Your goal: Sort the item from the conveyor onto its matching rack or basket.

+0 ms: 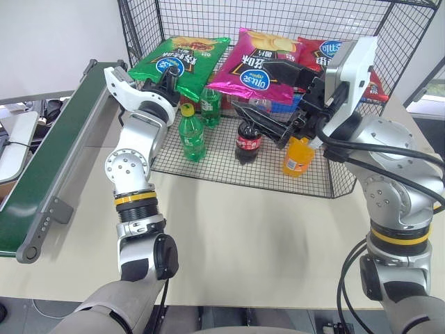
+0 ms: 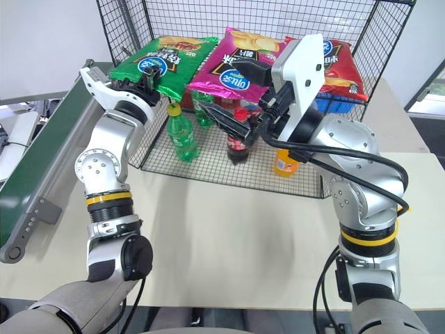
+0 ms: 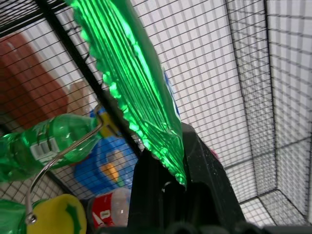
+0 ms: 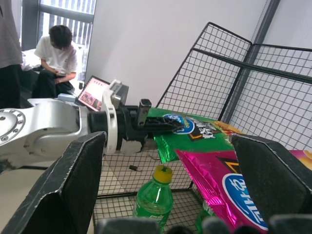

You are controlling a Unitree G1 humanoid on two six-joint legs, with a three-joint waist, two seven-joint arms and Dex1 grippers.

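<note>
The conveyor (image 1: 49, 163) runs along the left edge of the table (image 1: 264, 229), its dark green belt bare. To its right stands the black wire rack (image 1: 278, 21). On its upper shelf lie three crisp bags side by side: the green bag (image 1: 177, 59) at the left end, a magenta bag (image 1: 257, 66) in the middle and a red bag (image 1: 327, 52) on the right. On the mesh floor beneath stand two green bottles (image 1: 191, 136), one with a yellow cap at the front and another just behind it, then a dark cola bottle (image 1: 247, 142) with a red label, and an orange bottle (image 1: 297, 156) farther right. A blue bin (image 2: 334, 104) shows behind the right arm, under the red bag.

The left gripper (image 1: 169, 82) is shut on the near edge of the green bag, which rests on the shelf at its left end; the left wrist view shows the bag's crimped edge pinched between the black fingers (image 3: 161, 195), with the shelf's front wire crossing just beside them. The yellow-capped bottle stands directly below this grip.

The right gripper (image 1: 278, 101) hangs in front of the rack's middle with its fingers spread wide and nothing between them, level with the magenta bag's front edge and above the cola bottle.

A person (image 4: 56, 61) sits in the background, beyond the left arm.
</note>
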